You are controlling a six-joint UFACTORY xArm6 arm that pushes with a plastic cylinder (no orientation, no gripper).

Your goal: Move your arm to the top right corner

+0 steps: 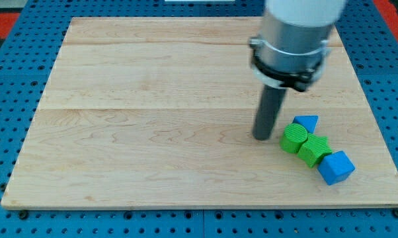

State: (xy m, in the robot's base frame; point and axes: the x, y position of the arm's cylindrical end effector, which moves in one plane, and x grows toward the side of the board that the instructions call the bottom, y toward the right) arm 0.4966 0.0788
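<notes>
My tip [262,137], a bare dark rod holding nothing, rests on the pale wood board [153,132]. At its 3 o'clock, ribbed blocks cluster: blue triangle [307,122], green cylinder [293,139], green star [314,149], blue cube [335,166].

My tip [263,137] rests on the board [146,132], right of centre. Just to its right, 4 blocks sit in a touching cluster running down toward the view's bottom right: the blue triangular block [307,123] at the top, the green round block [293,139] below-left of it, then the green star-like block [314,150], then the blue cube [335,167]
</notes>
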